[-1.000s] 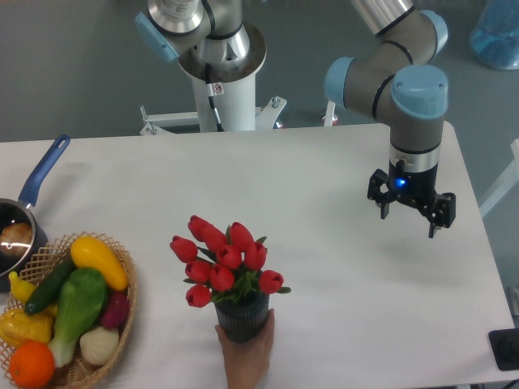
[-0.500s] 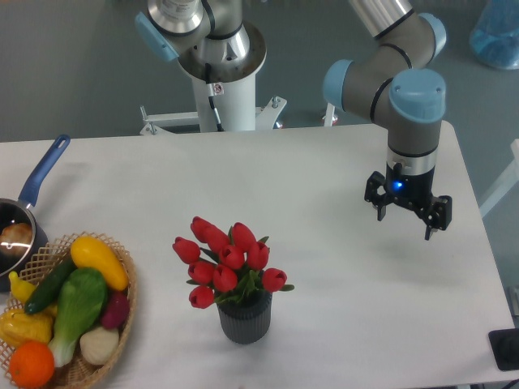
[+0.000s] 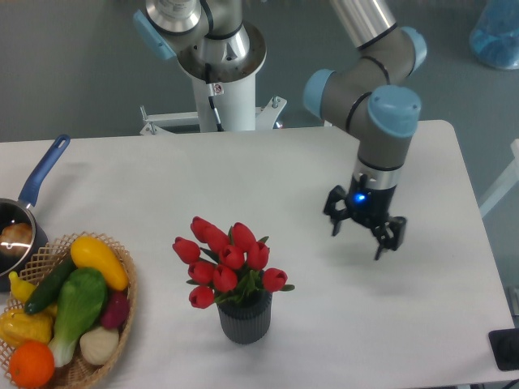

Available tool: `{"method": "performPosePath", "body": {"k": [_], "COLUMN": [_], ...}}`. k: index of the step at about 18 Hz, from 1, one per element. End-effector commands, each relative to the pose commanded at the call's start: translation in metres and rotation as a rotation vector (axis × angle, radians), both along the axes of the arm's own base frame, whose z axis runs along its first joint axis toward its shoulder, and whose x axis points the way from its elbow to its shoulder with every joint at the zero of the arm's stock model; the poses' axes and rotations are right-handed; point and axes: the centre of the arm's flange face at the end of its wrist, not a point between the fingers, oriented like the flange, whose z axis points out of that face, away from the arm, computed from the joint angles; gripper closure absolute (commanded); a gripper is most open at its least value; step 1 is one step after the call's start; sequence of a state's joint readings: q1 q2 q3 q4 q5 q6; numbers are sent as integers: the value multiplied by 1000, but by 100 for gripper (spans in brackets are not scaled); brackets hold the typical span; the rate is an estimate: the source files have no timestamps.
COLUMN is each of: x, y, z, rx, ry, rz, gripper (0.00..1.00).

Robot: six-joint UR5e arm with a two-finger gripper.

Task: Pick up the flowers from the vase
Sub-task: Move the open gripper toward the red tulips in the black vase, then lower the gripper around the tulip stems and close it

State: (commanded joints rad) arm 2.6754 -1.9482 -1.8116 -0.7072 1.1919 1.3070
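The flowers (image 3: 228, 262) are seen as a tight bunch of red tulip buds w/ green leaves, leaning a bit toward the left, stems hidden inside the vase (image 3: 244, 314). The vase is a small dark grey ribbed pot, set upright near the front edge of the desk (image 3: 162, 186), approx. mid-width. Nothing is touching the flowers or vase.

The gripper (image 3: 365, 233) is held above the desk toward the right side, well apart from the flowers, pointing down; its fingers are spread apart w/ nothing between them. A blue light is lit on the wrist.

At the front-left corner a wicker basket (image 3: 126, 279) is filled w/ toy veg & fruit. Just behind it, at the left edge, a blue-handled pan (image 3: 36, 180) is partly cut off.
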Motion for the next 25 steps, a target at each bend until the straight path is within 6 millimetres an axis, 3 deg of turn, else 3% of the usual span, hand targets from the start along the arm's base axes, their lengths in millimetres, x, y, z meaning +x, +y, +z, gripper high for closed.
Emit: {"method": "performPosePath", "body": {"k": [6,9,13,17,21,25], "x": [27,37,43,55,52,45], "y": [5,14,23,36,58,64], "z": [66,83,88,87,75,61], "rx": [203,330,455,466,464,457], "ry": [-17,-80,-157,-171,-191,-207], "rz": [-35,-55,-100,-135,-163,-163], "gripper": [0,0,0,0,0,0]}}
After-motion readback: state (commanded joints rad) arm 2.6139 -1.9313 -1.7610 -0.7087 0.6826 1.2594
